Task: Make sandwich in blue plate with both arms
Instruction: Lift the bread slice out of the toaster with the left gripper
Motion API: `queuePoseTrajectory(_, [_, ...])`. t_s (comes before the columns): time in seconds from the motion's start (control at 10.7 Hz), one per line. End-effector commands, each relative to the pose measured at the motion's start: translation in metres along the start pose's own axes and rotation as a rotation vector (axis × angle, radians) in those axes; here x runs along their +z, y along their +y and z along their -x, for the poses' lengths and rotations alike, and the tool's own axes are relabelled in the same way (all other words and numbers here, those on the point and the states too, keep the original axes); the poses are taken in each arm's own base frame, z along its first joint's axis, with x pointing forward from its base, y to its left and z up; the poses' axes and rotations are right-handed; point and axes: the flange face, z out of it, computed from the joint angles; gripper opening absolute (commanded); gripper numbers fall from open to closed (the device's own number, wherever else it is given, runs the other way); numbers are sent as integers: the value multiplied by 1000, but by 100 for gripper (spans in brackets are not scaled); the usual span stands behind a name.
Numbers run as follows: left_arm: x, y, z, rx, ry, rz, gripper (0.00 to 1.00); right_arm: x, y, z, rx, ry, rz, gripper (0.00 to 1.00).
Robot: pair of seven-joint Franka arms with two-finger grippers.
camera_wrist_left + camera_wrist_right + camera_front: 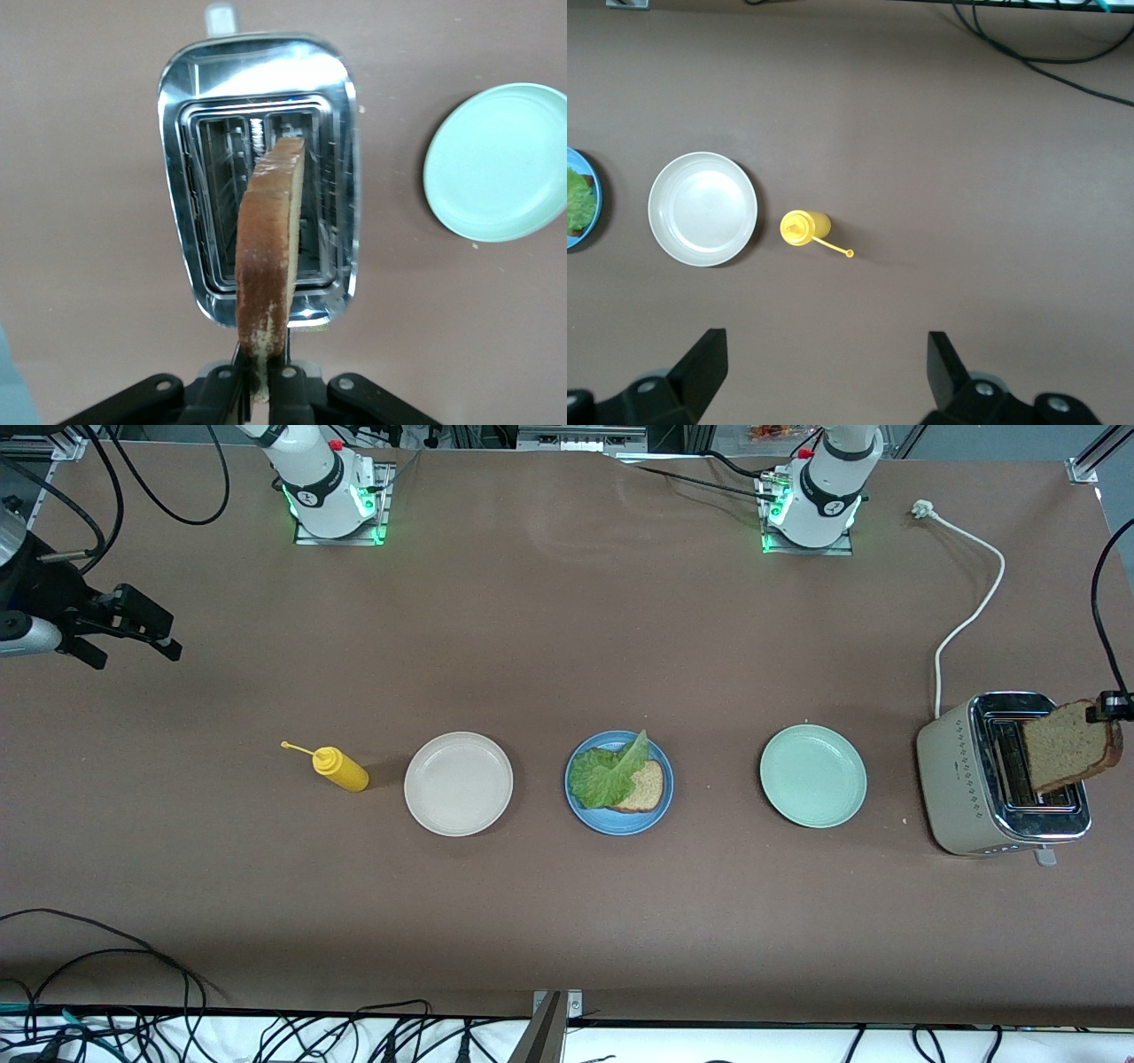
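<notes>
The blue plate (592,821) sits mid-table with one brown bread slice (645,790) on it and a crinkled green lettuce leaf (607,775) lying partly over that slice. My left gripper (1109,708) is shut on a second bread slice (1067,744) and holds it upright, just above a slot of the toaster (961,779). In the left wrist view the slice (270,257) stands edge-on between my fingers (261,382) over the toaster (257,80). My right gripper (140,657) is open and empty, up over the right arm's end of the table (828,363).
A beige-white plate (458,783) and a yellow squeeze bottle (341,769) lie toward the right arm's end of the blue plate. A pale mint-green plate (812,776) lies between the blue plate and the toaster. The toaster's white cord (974,602) runs toward the left arm's base.
</notes>
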Motion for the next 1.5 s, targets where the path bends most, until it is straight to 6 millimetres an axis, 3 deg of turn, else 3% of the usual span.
queuePoseTrajectory(0.0, [-52, 52, 3, 76, -35, -68, 0, -13, 4, 1, -2, 19, 44, 100])
queuePoseTrajectory(0.19, [-67, 125, 0, 182, -71, -122, 0, -13, 6, 1, 1, 18, 43, 100])
queuePoseTrajectory(0.47, [-67, 210, -3, 316, -98, -102, 0, -25, 21, 0, 34, 32, 43, 100])
queuePoseTrajectory(0.75, [-47, 266, -13, 403, -106, 72, 0, -25, 25, 0, 38, 28, 47, 100])
queuePoseTrajectory(0.84, [-32, 292, -21, 442, -124, 155, 0, -24, 26, 0, 38, 28, 46, 100])
queuePoseTrajectory(1.03, [7, 323, -42, 477, -174, 371, 0, -22, 26, -1, 38, 28, 47, 100])
queuePoseTrajectory(1.4, [84, 367, -93, 459, -170, 726, 0, -26, 32, -1, 47, 32, 47, 100])
